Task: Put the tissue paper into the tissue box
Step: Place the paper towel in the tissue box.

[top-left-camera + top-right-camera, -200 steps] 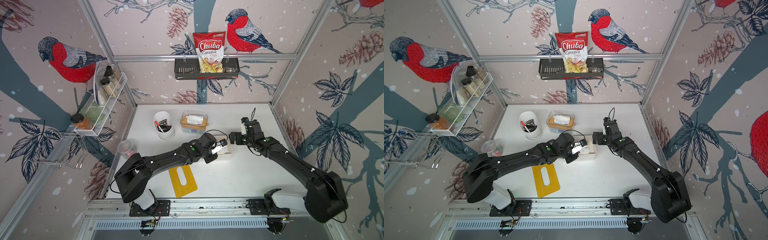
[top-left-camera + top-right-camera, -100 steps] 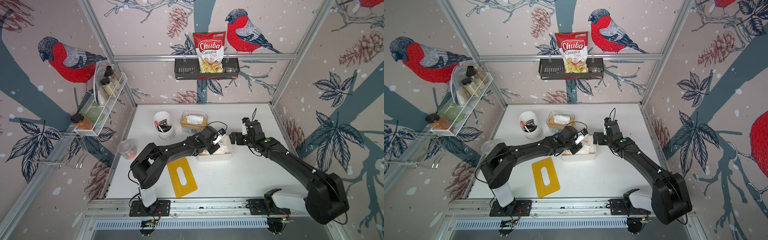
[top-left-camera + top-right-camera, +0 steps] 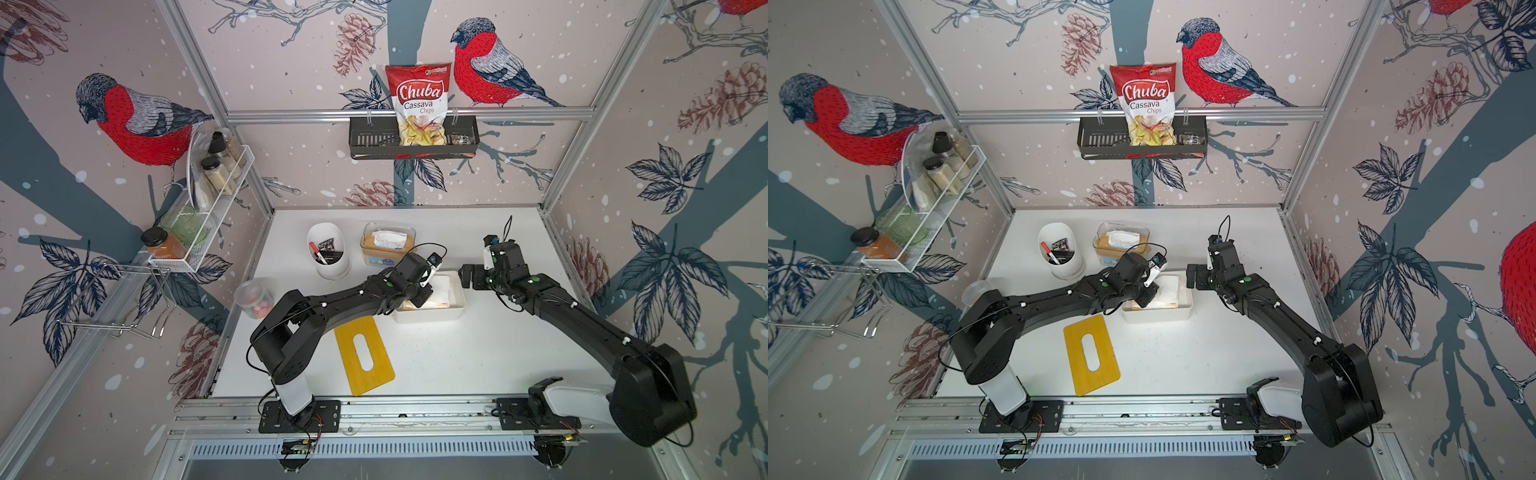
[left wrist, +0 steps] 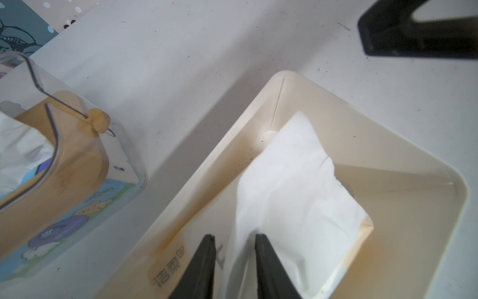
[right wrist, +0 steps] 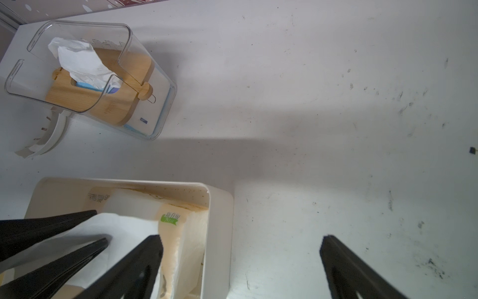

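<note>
The white tissue box (image 3: 428,314) (image 3: 1158,314) stands open mid-table, with a pack of tissue paper (image 3: 442,289) (image 4: 297,186) lying inside it. My left gripper (image 3: 423,292) (image 4: 234,236) reaches down into the box from its left end. Its jaws are parted, and a raised fold of the top white sheet lies between them. The right wrist view shows those fingers (image 5: 59,227) resting on the sheet (image 5: 129,225). My right gripper (image 3: 467,276) (image 5: 241,238) is wide open at the box's right end, astride the end wall (image 5: 219,233), and holds nothing.
A yellow slotted lid (image 3: 365,355) lies flat in front of the box. Behind it stand a clear tissue holder with a bamboo top (image 3: 388,247) and a white cup of pens (image 3: 328,253). A candy jar (image 3: 254,297) sits at the left edge.
My left gripper has moved from the box's near left corner to above the tissue inside it. Its jaws have gone from shut to parted. The right arm has stayed still.
</note>
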Robot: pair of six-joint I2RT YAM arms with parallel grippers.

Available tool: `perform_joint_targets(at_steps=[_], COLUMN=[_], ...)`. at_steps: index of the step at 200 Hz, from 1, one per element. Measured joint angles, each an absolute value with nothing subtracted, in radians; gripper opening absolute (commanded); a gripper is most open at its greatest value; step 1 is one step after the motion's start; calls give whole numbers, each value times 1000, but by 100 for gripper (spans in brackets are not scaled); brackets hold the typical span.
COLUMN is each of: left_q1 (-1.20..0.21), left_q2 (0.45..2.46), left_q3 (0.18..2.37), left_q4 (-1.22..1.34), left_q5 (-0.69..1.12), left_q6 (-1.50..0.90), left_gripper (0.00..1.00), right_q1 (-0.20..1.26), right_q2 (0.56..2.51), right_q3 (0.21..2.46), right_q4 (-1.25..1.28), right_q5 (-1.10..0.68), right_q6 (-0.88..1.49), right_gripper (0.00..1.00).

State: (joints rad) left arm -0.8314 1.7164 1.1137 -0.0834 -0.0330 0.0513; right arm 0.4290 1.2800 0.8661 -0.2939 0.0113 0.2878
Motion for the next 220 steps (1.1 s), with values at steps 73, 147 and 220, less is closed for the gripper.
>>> perform_joint_targets(at_steps=[73, 147, 220], left_q1=[-828, -777, -761], left_q2=[1591, 1576, 1641], left_q3=[1040, 985, 1032], left_q4=[-79, -83, -87], left_q5=[-25, -45, -109], left_q6=[-34, -81, -98], left_gripper=[54, 60, 67], right_q1=[460, 490, 490], right_q2=[1288, 1272, 1288], right_q3=[892, 876, 876], right_q4=[-326, -347, -346], right_q5=[11, 8, 8], right_q6=[287, 287, 287], right_gripper=[100, 100, 100])
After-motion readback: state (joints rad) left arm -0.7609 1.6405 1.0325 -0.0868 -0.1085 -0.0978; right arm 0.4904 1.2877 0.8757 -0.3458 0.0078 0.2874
